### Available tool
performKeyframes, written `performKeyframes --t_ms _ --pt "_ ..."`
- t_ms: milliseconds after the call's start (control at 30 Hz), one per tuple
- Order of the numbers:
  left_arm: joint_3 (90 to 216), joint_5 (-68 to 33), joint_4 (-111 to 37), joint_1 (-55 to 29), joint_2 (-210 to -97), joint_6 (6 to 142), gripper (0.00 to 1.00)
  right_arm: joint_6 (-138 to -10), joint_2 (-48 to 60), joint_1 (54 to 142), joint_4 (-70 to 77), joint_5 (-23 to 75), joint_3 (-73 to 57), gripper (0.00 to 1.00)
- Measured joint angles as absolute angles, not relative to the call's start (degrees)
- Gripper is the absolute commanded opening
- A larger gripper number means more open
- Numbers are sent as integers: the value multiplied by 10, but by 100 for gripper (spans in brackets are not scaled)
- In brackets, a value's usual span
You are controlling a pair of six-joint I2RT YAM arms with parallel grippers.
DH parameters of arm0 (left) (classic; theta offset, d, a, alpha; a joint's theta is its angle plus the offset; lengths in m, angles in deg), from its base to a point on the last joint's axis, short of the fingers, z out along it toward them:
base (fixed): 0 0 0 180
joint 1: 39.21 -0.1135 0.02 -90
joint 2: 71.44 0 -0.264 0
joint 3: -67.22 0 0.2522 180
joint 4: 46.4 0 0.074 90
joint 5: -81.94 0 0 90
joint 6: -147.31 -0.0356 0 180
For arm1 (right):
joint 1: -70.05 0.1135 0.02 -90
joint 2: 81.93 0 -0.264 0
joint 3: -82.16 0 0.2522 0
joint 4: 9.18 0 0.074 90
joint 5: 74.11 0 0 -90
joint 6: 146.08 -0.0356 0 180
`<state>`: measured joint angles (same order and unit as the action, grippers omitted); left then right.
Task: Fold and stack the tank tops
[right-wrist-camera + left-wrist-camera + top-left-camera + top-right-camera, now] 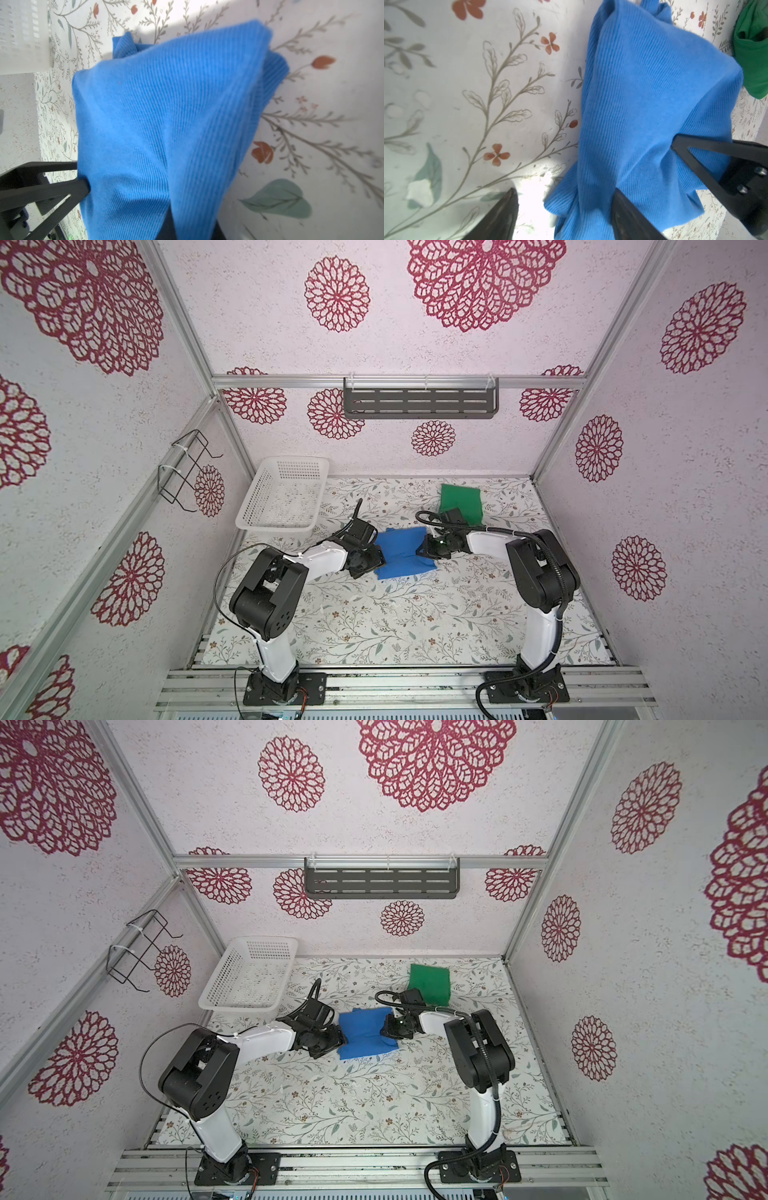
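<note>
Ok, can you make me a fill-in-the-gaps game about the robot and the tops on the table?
1. The middle top, between the left gripper and the right gripper, is ____.
2. The back top, far back on the table, is ____.
3. The basket with the little holes is ____.
4. The basket stands on the same side as the ____ arm.

Missing words: blue, green, white, left.

Blue top [643, 93]: ribbed matt cloth
</note>
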<state>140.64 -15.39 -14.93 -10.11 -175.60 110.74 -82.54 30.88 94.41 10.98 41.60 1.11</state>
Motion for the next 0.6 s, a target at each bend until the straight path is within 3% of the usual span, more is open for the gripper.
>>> performKeyframes --t_ms 300,500,600 --pt "1431 -157 -185 -88 -1787 1112 68 -816 309 943 110 416 11 5" --pt "1422 -185 -273 -75 -1815 1140 44 -816 309 943 110 416 11 5" --pt "1426 -194 -305 -71 -1834 1152 26 -816 309 942 110 416 11 4"
